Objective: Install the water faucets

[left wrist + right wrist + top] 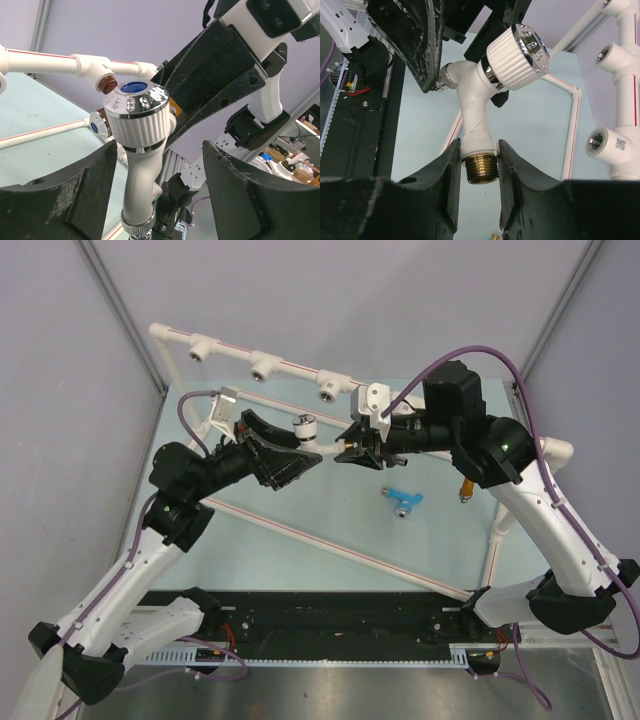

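Starting closest to my bases: a low rail of the white pipe frame (pixel 330 540) slants across the pale green table (pixel 300 580). Just beyond it, the light blue faucet (pixel 403 500) is lying loose on the table. Off to its right, the orange-yellow faucet (pixel 465 490) rests on the table, close under my right forearm.

Further out and up in the air, here's the action. My right gripper (pixel 479 150) is clamped tight on the white faucet (pixel 475 100), with my fingers (pixel 450 170) pinching the white collar just above the brass thread. The thread pokes down between them, and the ribbed knob with its silvery cap tilts up and away.

My left gripper (pixel 159 150) meets it from the other side with jaws wide apart. Those fingers (pixel 90 195) flank the faucet's white body. I can see daylight on both sides, so there's no grip there. The two grippers sit nose to nose over the middle of the table.

Just past the knob, the left wrist camera shows something brown (pixel 106 84) at the mouth of one tee socket. I can't make out more than that.

At the far edge, the frame's raised top rail (pixel 230 348) runs across with its row of tee sockets (pixel 263 368) facing me.
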`<state>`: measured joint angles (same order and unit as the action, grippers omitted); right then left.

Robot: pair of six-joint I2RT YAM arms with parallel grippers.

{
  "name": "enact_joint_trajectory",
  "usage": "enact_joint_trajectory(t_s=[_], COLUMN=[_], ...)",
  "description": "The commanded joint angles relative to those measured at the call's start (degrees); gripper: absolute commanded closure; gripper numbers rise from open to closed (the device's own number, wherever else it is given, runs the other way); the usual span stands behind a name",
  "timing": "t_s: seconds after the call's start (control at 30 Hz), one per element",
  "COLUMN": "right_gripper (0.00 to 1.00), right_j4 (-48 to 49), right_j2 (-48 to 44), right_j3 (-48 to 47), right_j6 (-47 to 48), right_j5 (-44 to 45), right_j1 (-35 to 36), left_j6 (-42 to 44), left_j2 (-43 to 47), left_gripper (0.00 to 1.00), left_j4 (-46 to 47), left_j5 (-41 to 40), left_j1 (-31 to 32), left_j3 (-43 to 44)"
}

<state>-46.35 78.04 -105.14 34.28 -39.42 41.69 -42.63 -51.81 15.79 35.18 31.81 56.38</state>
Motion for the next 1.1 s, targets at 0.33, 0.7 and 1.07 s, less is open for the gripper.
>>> enact_joint_trajectory(t_s=[0.33, 0.7, 1.07], right_gripper=[1.0, 0.39, 0.21], right_j4=[3.9, 2.05, -3.57], right_j2=[-1.66, 0.53, 9.3], right_j3=[0.29, -3.57, -14.73], right_j6=[-1.41, -7.11, -11.44], right_j5=[-1.89, 11.7, 23.33], right_j1=[-1.0, -3.8, -13.03], left_j6=[-4.3, -0.88, -14.4], left_j2=[-1.45, 2.76, 7.17], left_gripper=[0.76, 1.0, 1.0], left_j4=[6.79, -0.48, -0.77], left_j5=[2.61, -12.55, -35.0], left_j1=[0.09, 0.18, 0.7], left_j3=[-1.18, -3.2, -12.34])
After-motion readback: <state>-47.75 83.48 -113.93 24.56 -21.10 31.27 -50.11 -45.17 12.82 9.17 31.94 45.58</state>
